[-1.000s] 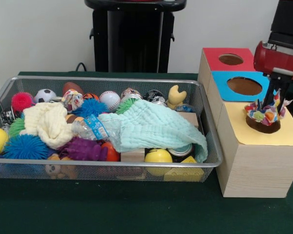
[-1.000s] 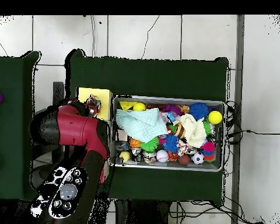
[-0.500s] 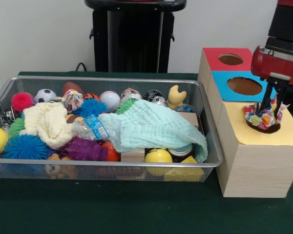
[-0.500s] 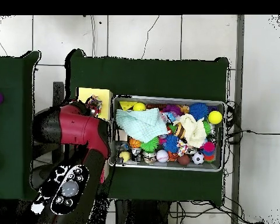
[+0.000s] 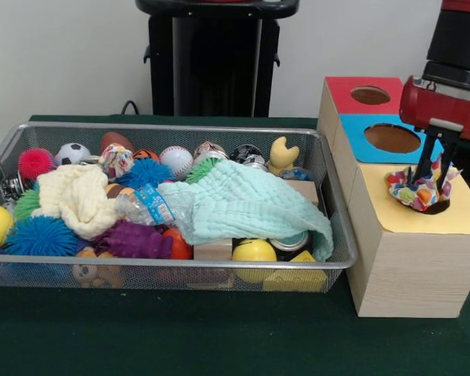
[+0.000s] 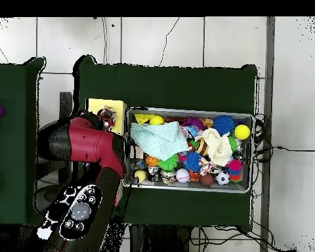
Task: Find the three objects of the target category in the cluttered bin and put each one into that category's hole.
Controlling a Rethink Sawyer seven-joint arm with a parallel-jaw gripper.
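Sitting in the yellow-topped box's hole, multicoloured crumpled cloth or paper; gripper point(image 5: 435, 174) straight above, fingers straddling it, grip undeterminable.

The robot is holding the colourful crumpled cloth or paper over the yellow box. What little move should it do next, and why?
Probably open the gripper and let go. The crumpled cloth or paper already sits partly in the hole of the yellow-topped box, with the fingers around it, so releasing should drop it in.
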